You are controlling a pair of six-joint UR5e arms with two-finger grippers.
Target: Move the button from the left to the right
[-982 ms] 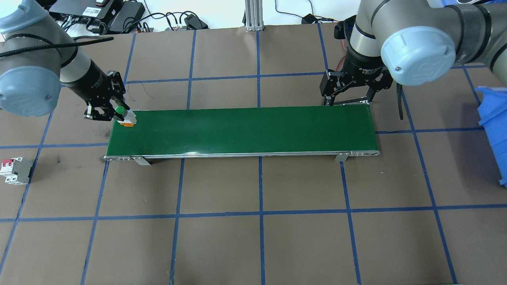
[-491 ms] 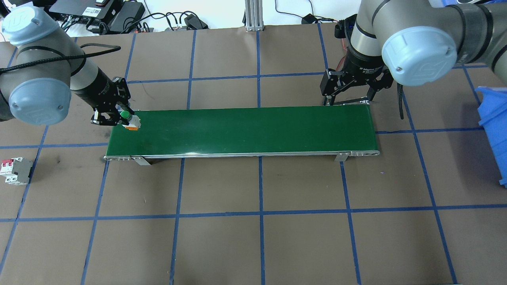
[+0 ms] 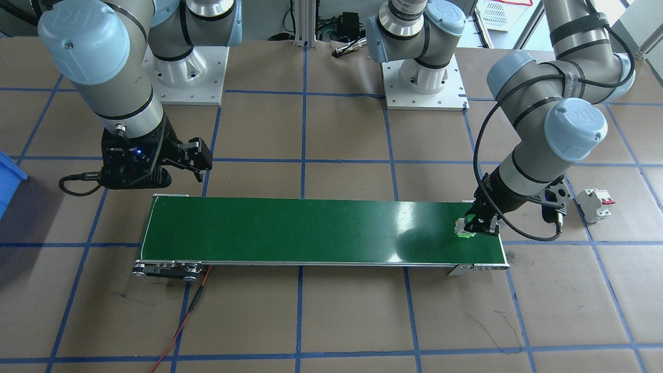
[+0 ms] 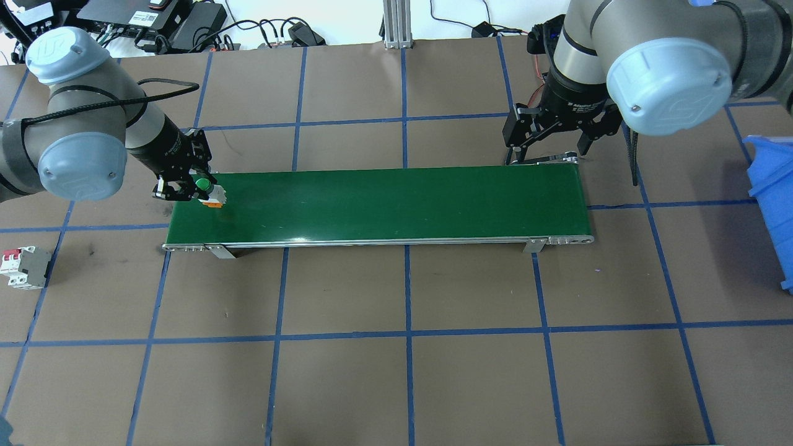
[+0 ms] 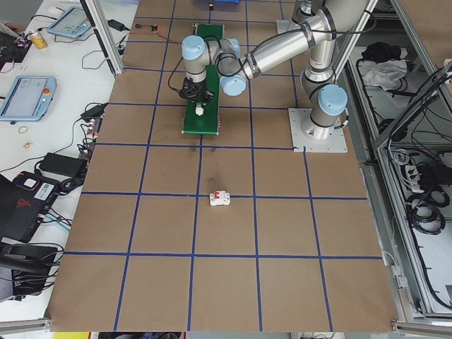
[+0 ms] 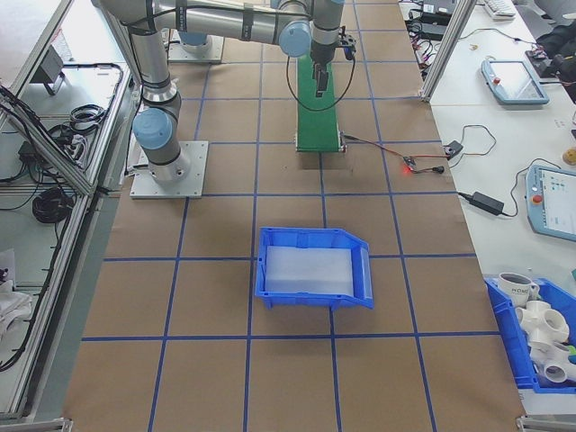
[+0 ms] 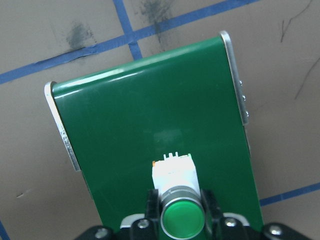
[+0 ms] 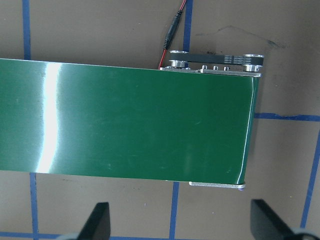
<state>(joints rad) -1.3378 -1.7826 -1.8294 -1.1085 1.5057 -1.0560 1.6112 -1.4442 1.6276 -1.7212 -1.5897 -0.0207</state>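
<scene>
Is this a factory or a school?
Most likely a robot test lab: a small green conveyor belt on a taped grid table, with teach pendants and cables on side benches.

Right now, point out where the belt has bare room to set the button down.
Nearly the whole green belt is bare, from the button in the left pincer to the end by the open right pincer. Only the left end is crowded.

Long green conveyor belt (image 4: 396, 201) lying across the brown surface (image 4: 396, 371) gridded with blue tape; white circuit breaker with red levers (image 4: 23, 266) well left of the belt; blue bin (image 4: 771, 186) at the right edge; red wire (image 3: 181, 326) trailing from the belt's right end
</scene>
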